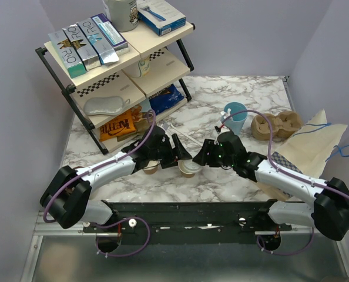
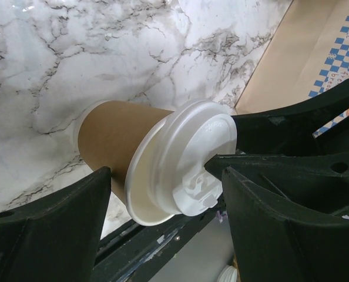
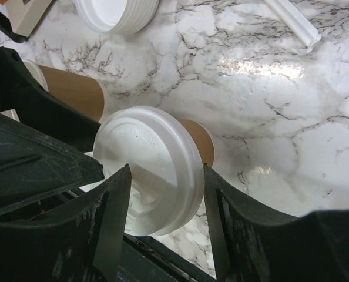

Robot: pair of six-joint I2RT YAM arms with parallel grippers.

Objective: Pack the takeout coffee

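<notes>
The takeout coffee [image 1: 189, 170], a tan paper cup with a white lid, is near the front middle of the marble table. My right gripper [image 1: 201, 157] is partly open at its lid. In the right wrist view the lid [image 3: 148, 167] fills the gap between both fingers of the right gripper [image 3: 165, 176]. My left gripper [image 1: 174, 154] is open. In the left wrist view the cup [image 2: 118, 138] lies tilted between the spread fingers of the left gripper [image 2: 165, 176], lid [image 2: 183, 161] toward the camera, with the right arm's fingers [image 2: 292, 126] against the lid.
A lidless tan cup [image 1: 150, 169] stands just left of the coffee and also shows in the right wrist view [image 3: 74, 94]. A light-blue cup [image 1: 236, 116], a cardboard carrier [image 1: 277, 124] and a brown paper bag [image 1: 315, 144] are at the right. A stocked shelf rack [image 1: 80, 88] stands back left. A stack of white lids [image 3: 116, 12] is nearby.
</notes>
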